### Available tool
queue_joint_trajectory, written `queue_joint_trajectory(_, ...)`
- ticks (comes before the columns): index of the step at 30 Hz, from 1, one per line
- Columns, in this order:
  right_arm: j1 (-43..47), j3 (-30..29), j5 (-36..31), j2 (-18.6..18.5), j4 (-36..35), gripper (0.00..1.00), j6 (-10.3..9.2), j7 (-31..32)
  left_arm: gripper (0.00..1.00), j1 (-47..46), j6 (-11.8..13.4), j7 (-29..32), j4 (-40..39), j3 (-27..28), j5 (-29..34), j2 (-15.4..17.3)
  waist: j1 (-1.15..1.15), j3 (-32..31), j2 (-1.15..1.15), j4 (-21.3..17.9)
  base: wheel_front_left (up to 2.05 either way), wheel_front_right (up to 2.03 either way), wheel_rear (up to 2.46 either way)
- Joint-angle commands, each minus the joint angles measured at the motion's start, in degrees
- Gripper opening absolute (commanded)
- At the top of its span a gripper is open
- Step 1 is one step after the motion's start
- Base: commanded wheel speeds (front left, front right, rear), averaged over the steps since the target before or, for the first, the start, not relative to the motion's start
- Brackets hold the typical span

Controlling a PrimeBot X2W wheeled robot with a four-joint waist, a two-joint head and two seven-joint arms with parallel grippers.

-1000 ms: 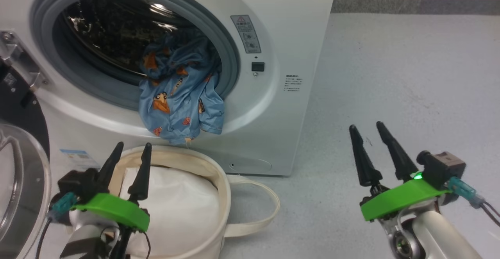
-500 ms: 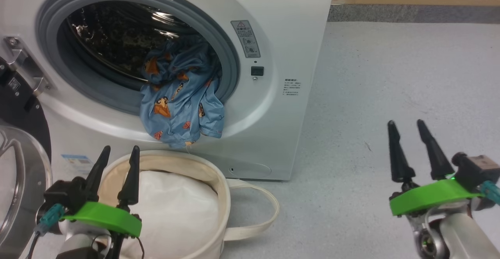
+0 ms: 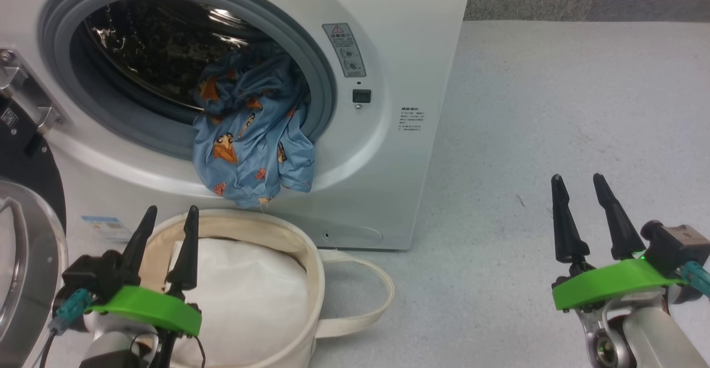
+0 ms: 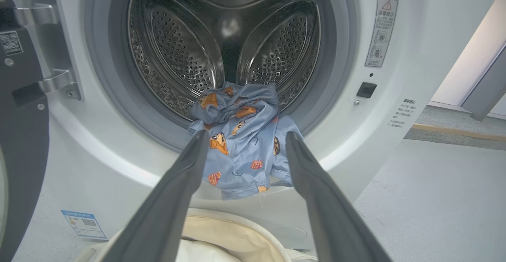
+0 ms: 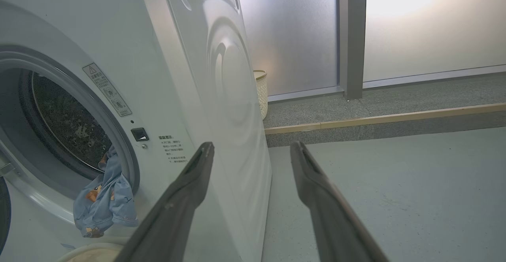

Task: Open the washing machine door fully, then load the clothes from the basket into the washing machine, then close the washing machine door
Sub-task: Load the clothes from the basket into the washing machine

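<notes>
Two parts mark the far left of the head view: the washing machine door (image 3: 26, 190), swung wide open with its black rim and clear glass centre, and its metal hinge (image 3: 19, 93) on the white front. Just right of the door, the left claw (image 3: 172, 210) hovers at the lower left with its fingers apart and nothing between them. Its tips overlap the far left rim of the basket (image 3: 308, 262) in that view. In the left wrist view the two fingers frame the hanging fabric without touching it.

The basket stands on the floor (image 3: 554, 107) just before the washing machine (image 3: 405, 35), below the drum opening. A plain white cloth (image 3: 249, 290) lies in it, and one loop handle (image 3: 370, 301) lies out to its right.

Above it, the clothes (image 3: 249, 146) drape over the grey rubber ring (image 3: 324, 79) at the lower right of the opening. Part lies bunched inside the steel drum (image 3: 150, 51), and part hangs down the machine's front, ending just above the basket's far rim.

Farther right, the right claw (image 3: 577, 178) hangs over bare floor, well apart from the machine, fingers spread and empty.
</notes>
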Motion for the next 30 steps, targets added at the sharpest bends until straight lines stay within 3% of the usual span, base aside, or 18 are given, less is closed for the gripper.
queue_joint_trajectory(1, -0.9, 0.7, -0.5, -0.2, -2.0, 1.0, 0.31, -0.7, 1.0, -2.4, -0.3, -0.3, -1.8, 2.2, 0.5, 1.0, -0.01, 0.1, 0.0, 0.0, 0.0, 0.0, 0.0)
queue_joint_trajectory(11, -2.3, 1.2, -0.7, 0.3, -3.2, 1.0, 0.31, -0.7, 1.0, -5.4, -0.3, -0.3, 4.5, -0.3, -1.3, 0.8, -0.01, 4.0, 0.0, -1.4, 0.0, 0.0, 0.0)
queue_joint_trajectory(17, -4.1, 1.6, -1.7, 0.6, -4.5, 1.0, 0.31, -0.7, 1.0, -12.7, -0.3, -0.3, 15.5, -4.3, -1.7, 2.4, -0.01, 9.0, 0.0, -4.8, 0.0, 0.0, 0.0)
queue_joint_trajectory(30, -7.0, 1.2, -4.0, 2.4, -6.8, 1.0, 0.31, -0.7, 1.0, -26.2, -0.3, -0.3, 26.9, -10.9, -4.8, 6.5, -0.01, 18.9, 0.0, -11.1, 0.0, 0.0, 0.0)
